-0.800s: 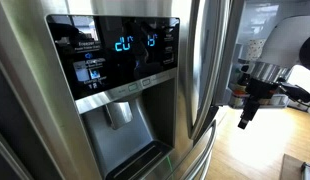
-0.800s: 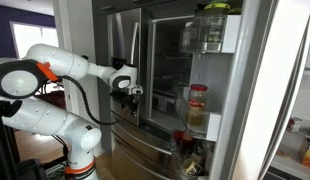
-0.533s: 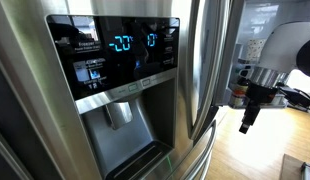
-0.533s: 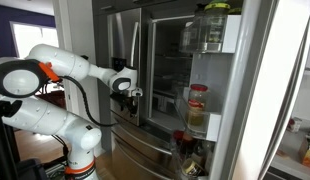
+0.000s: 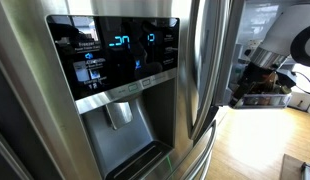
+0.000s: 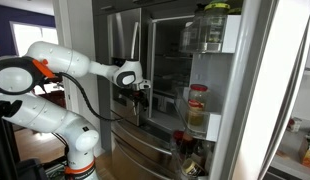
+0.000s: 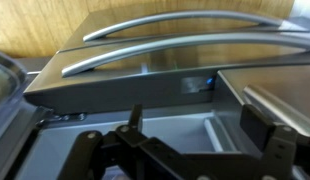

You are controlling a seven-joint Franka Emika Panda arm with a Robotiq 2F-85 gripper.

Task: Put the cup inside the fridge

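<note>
Fridge: we see the stainless-steel fridge [image 5: 195,60] filling most of an exterior view. In an exterior view [image 6: 160,50] it stands behind the arm, with one door swung open toward the camera.
Dispenser panel: the glossy black panel [image 5: 115,55] sits on the closed door, blue digits [image 5: 133,41] lit near its top and the dispenser recess [image 5: 120,125] below it.
Handles: two long curved bar handles [image 7: 185,25] run side by side across the top of the wrist view, and one bar handle [image 5: 208,70] stands along the door edge.
Door shelves: the open door carries bins. A jar with a red lid [image 6: 198,100] stands in the middle bin, and containers [image 6: 210,30] sit in the top one.
Gripper: the gripper [image 6: 141,92] hangs just in front of the fridge at mid height. In an exterior view [image 5: 245,88] it is partly hidden behind the door edge.
Fingers: in the wrist view the gripper [image 7: 195,125] comes in from the bottom. Its dark fingers [image 7: 257,125] stand well apart, and the fridge's pale inside shows between them.
Arm: the white arm with an orange ring [image 6: 70,62] reaches across toward the fridge.
Floor: a wooden floor [image 5: 260,145] lies beside the fridge.
</note>
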